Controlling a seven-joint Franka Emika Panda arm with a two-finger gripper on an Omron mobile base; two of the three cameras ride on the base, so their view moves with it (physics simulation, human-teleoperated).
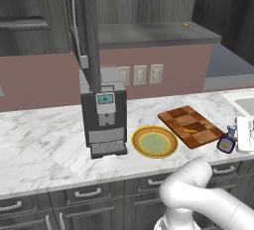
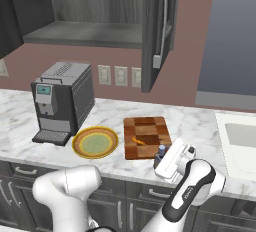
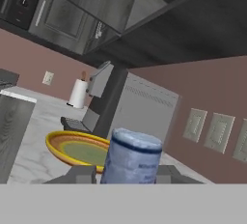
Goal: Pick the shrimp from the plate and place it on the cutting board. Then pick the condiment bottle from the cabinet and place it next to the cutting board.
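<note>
Beside the cutting board (image 1: 191,126), the gripper (image 2: 166,162) has its jaws clamped on the condiment bottle (image 1: 226,143), low over the table (image 1: 44,144).

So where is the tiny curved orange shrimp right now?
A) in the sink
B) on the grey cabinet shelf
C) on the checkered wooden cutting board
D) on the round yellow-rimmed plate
C: the tiny curved orange shrimp lies on the checkered wooden cutting board, while the round yellow-rimmed plate beside it holds nothing.
</note>
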